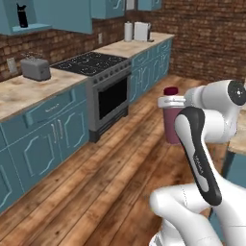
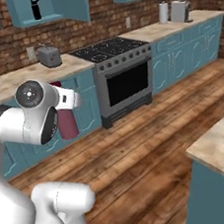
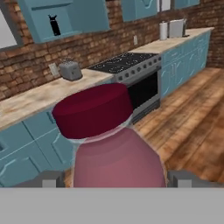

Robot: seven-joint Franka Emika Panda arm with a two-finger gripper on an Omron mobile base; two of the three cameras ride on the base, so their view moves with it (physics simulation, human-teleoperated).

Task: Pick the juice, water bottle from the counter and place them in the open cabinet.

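Claw (image 3: 116,178): closed on the juice (image 3: 116,148), one finger (image 3: 181,178) at each side of its wide body.
Juice: upright, in the air above wooden floor (image 1: 96,192).
Water bottle (image 2: 36,9): stands in the open cabinet (image 2: 23,18).

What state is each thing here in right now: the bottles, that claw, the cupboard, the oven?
juice: capped, upright, held off the floor between the claw's fingers.
gripper: closed on the juice.
water bottle: upright, lid on, inside the open cabinet.
open cabinet: doorless, holding the water bottle.
oven: door shut.
toaster: upright on the counter.
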